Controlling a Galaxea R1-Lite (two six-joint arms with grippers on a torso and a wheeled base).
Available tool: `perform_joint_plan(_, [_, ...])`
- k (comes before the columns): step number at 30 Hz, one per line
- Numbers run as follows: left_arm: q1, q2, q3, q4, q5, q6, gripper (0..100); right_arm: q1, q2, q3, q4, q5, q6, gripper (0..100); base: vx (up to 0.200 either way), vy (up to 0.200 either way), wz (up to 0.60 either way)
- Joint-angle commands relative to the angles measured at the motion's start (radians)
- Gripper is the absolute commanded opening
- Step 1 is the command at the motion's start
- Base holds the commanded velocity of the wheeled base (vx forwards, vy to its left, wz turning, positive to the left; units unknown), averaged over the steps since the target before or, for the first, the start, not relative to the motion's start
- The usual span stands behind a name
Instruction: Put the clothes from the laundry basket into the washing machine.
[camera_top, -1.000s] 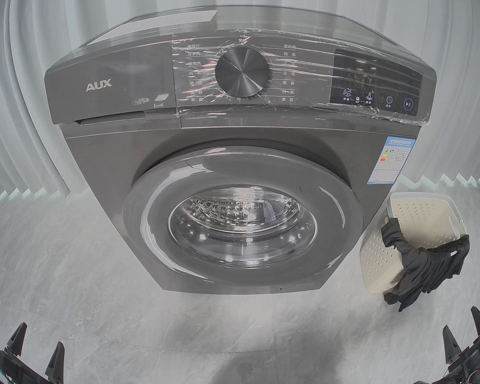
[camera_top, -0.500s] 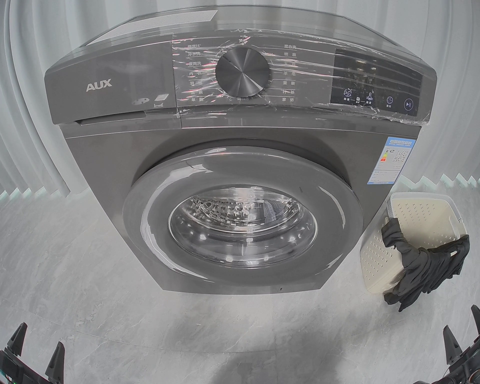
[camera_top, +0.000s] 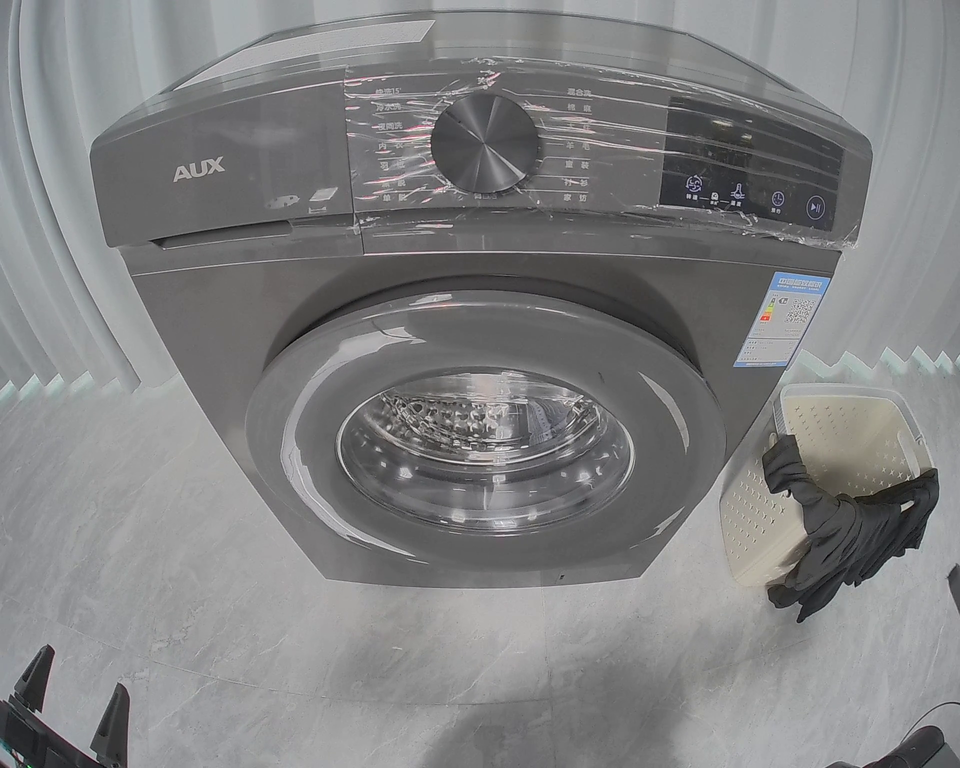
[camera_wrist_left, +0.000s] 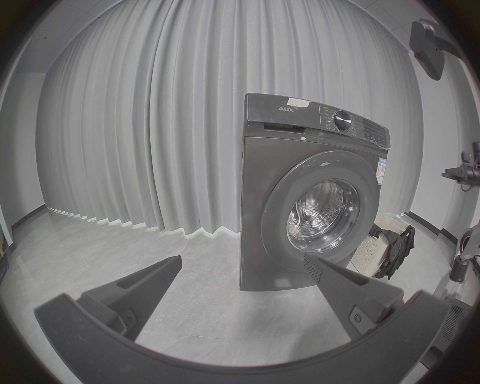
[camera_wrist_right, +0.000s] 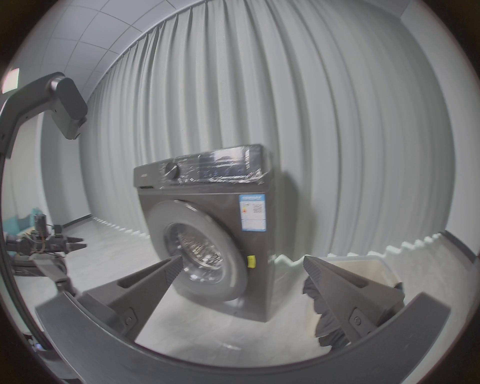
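The grey washing machine (camera_top: 480, 330) stands in front of me with its round door (camera_top: 485, 440) closed. To its right on the floor sits a cream laundry basket (camera_top: 860, 430), and dark clothes (camera_top: 850, 535) hang over its front rim. My left gripper (camera_top: 72, 695) is low at the near left, open and holding nothing. In the left wrist view its gripper (camera_wrist_left: 242, 265) faces the washing machine (camera_wrist_left: 310, 200) from a distance. My right gripper (camera_wrist_right: 242, 265) is open and empty, facing the machine's right front corner (camera_wrist_right: 255, 230) with the basket (camera_wrist_right: 370, 262) and clothes (camera_wrist_right: 322, 310) beyond its fingers.
Pale curtains (camera_top: 60, 250) hang behind the machine. Marble-look floor (camera_top: 400, 650) lies open between me and the door. Clear film wraps the control panel (camera_top: 600, 150). A yellow tab (camera_wrist_right: 251, 261) sits at the door's edge.
My right gripper has left the head view's bottom right corner, moving out toward the right edge. The left gripper, machine, basket and clothes have not moved.
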Motion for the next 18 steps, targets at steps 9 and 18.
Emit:
perform_joint_plan(9, [0.000,-0.016,0.016,0.000,0.000,-0.001,100,0.168,0.699,-0.025,-0.317,0.161,0.038,100,0.000,0.000,0.00])
perform_joint_plan(18, [0.000,-0.016,0.016,0.000,0.000,0.001,100,0.266,0.854,-0.063,-0.434,0.047,0.066,100,0.000,0.000,0.00])
